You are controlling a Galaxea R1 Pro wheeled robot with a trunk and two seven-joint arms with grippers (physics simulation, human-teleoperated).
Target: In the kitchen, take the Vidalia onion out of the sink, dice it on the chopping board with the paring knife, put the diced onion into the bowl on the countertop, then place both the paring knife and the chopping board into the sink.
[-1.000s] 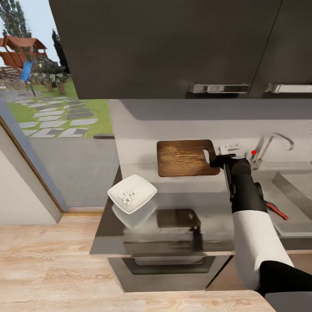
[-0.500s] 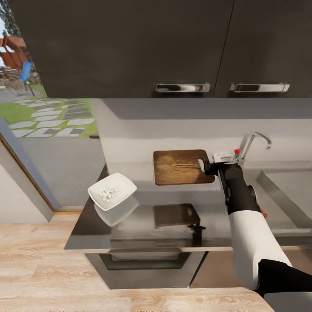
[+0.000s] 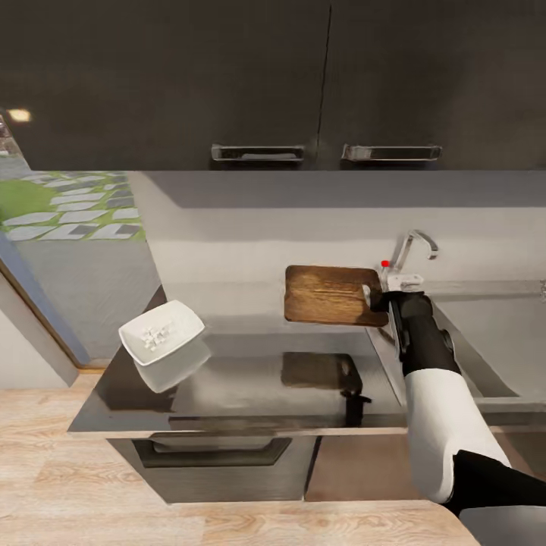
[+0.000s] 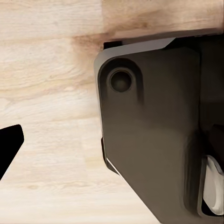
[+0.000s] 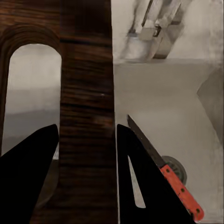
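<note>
Above the sink (image 3: 485, 334) the right gripper (image 5: 86, 140) is clamped on the chopping board's (image 3: 331, 294) handle end, carrying it lifted toward the basin (paring knife (image 5: 165, 171) already inside).

Board lifted at the sink's edge, bowl left on the tabletop

The chopping board (image 3: 331, 295) hangs above the tabletop (image 3: 250, 379), clamped at its handle end by the right tool (image 3: 381, 298); the bowl (image 3: 161, 341) sits at its 8 o'clock, the sink (image 3: 485, 334) at 3 o'clock, with the paring knife (image 5: 163, 167) lying inside.
</note>
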